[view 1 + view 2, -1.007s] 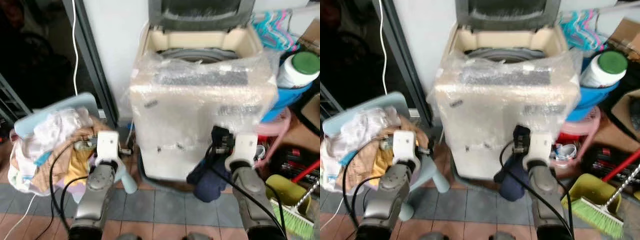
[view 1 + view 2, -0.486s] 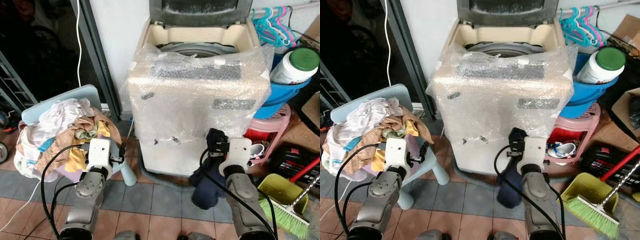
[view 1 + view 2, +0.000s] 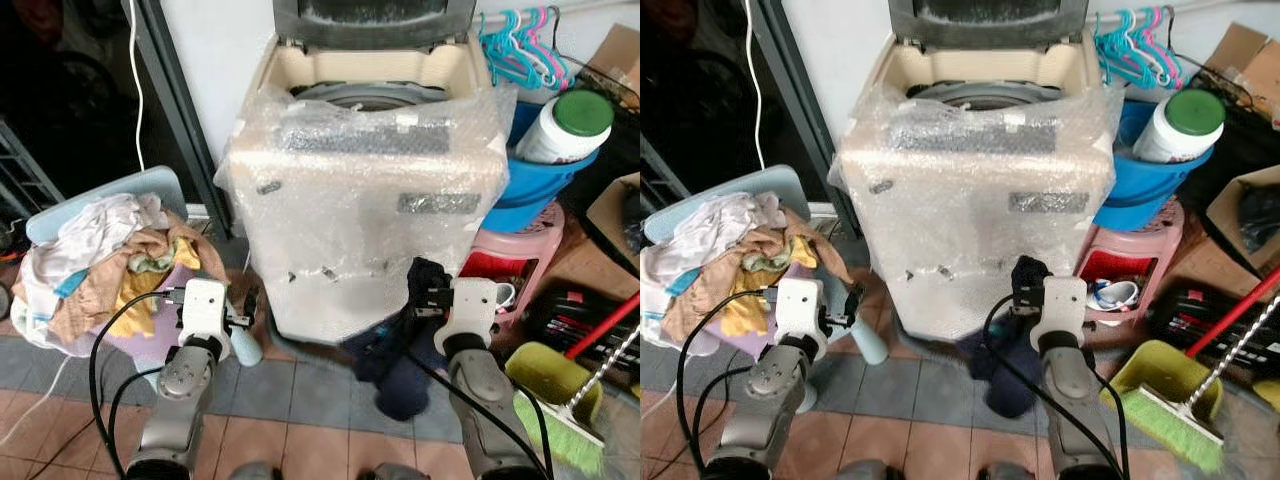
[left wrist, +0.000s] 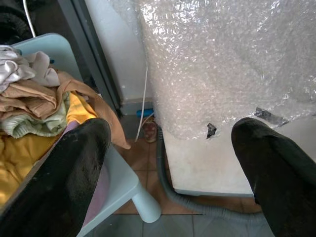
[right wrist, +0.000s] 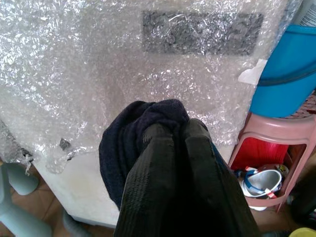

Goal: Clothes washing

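The right gripper (image 5: 180, 129) has its two black fingers (image 5: 158, 163) pressed together on a dark navy bundled garment (image 5: 123, 148), which bulges above the fingertips and hangs down below the wrist toward the tiled floor (image 3: 300, 410). This gripper is held low in front of the cream top-loading washing machine wrapped in clear bubble wrap (image 3: 365, 200), near the machine's lower right corner. The left gripper (image 4: 170, 143) has its fingers spread wide apart with nothing between them; it hovers to the left of the washing machine's lower front, pointing at the gap between the machine and a pale blue plastic chair (image 3: 110, 195).

The washing machine has its dark lid (image 3: 360, 20) raised, and the round drum opening (image 3: 365, 95) shows beneath it. A grey corrugated hose (image 4: 173, 187) curls along the floor at the machine's left base. The chair, just left of the machine, carries a heap of white, tan and yellow clothes (image 3: 100, 260).

Right of the washing machine, a blue plastic tub (image 3: 540, 185) sits on a pink plastic stool (image 3: 520, 255) and holds a white jar with a green lid (image 3: 565, 125). Turquoise and pink hangers (image 3: 520, 50) hang above the tub. Lower right of the machine lie a yellow-green dustpan (image 3: 545, 375) and a green-bristled broom (image 3: 575, 440).
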`<state>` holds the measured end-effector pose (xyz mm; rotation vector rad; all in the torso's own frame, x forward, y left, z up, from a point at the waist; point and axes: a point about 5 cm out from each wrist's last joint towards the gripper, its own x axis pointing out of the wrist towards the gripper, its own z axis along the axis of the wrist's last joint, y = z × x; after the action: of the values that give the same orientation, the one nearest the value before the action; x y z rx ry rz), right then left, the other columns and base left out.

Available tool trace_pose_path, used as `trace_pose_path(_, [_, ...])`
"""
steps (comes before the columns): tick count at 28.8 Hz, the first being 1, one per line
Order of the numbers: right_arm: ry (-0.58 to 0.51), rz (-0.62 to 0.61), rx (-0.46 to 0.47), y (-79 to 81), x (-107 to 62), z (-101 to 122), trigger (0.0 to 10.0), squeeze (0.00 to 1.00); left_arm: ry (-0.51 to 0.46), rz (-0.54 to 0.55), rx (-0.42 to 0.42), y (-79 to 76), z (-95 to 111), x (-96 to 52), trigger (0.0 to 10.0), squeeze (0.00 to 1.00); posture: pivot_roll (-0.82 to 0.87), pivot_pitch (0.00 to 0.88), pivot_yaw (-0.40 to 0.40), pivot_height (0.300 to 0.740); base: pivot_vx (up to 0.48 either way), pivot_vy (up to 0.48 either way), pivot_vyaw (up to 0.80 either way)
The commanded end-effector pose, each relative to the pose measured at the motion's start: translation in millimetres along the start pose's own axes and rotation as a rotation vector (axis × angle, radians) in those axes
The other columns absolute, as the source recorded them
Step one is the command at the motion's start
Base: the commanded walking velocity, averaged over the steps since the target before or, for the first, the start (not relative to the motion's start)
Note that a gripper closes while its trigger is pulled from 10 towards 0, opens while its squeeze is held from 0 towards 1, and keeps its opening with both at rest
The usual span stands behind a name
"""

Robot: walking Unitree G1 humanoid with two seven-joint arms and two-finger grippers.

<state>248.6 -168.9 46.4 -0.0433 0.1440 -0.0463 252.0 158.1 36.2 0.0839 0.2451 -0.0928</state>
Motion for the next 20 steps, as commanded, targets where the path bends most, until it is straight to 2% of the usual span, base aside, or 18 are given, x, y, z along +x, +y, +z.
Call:
trace_pose_path(1, [-0.041,0.000,0.007,1.1,0.3,7,10.0,0.00,-0.004,0.028,0.018,8.0,0,-3.1,10.0,0.00,-0.09,0.000,0.057,0.740,0.000,0.000,0.00])
trace_pose_path(9, [-0.042,0.002,0.008,-1.1,-7.1,3,10.0,0.00,0.042,0.025,0.047,12.2,-18,-17.1,10.0,0.00,-0.08,0.000,0.050,0.740,0.000,0.000,0.00])
trace_pose_path(12, [-0.052,-0.008,0.011,-2.3,-8.8,4,10.0,0.00,0.043,0.016,0.065,12.0,-19,-18.9,10.0,0.00,-0.08,0.000,0.052,0.740,0.000,0.000,0.00])
trace_pose_path(15, [-0.051,-0.045,0.024,-6.5,-7.5,2,10.0,0.00,-0.013,-0.047,0.147,4.6,-13,-16.2,10.0,0.00,-0.09,0.000,0.071,0.740,0.000,0.000,0.00])
trace_pose_path(17, [-0.047,-0.053,0.030,-7.1,-6.7,0,10.0,0.00,-0.022,-0.056,0.167,3.3,-12,-14.7,10.0,0.00,-0.10,0.000,0.076,0.740,0.000,0.000,0.00])
trace_pose_path(20, [-0.044,-0.077,0.027,-9.7,-0.6,-2,10.0,0.00,-0.056,-0.065,0.178,-0.8,-2,-1.4,10.0,0.00,-0.11,0.000,0.095,0.740,0.000,0.000,0.00])
